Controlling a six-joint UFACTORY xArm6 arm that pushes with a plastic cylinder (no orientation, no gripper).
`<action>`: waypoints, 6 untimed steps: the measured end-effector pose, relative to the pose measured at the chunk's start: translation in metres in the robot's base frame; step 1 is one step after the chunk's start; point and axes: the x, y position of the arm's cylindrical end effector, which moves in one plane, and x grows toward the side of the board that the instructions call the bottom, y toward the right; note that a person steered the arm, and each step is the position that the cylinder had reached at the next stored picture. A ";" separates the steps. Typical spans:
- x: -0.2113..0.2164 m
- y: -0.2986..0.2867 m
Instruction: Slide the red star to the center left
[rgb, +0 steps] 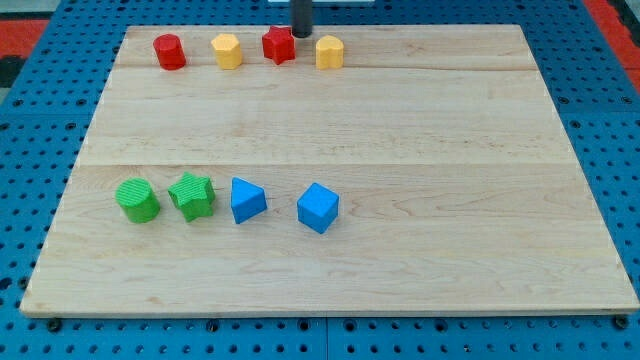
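Camera view: wooden board (330, 120) on blue pegboard (30, 200); room seemingly hidden.

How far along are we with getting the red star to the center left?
Nothing looks done: the red star sits in the top row, between the yellow blocks. In hand: my tip stands at its upper right, close or touching. Left: push it down and left to the board's center-left.
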 end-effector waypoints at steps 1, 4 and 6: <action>0.006 -0.035; 0.108 0.026; 0.147 0.023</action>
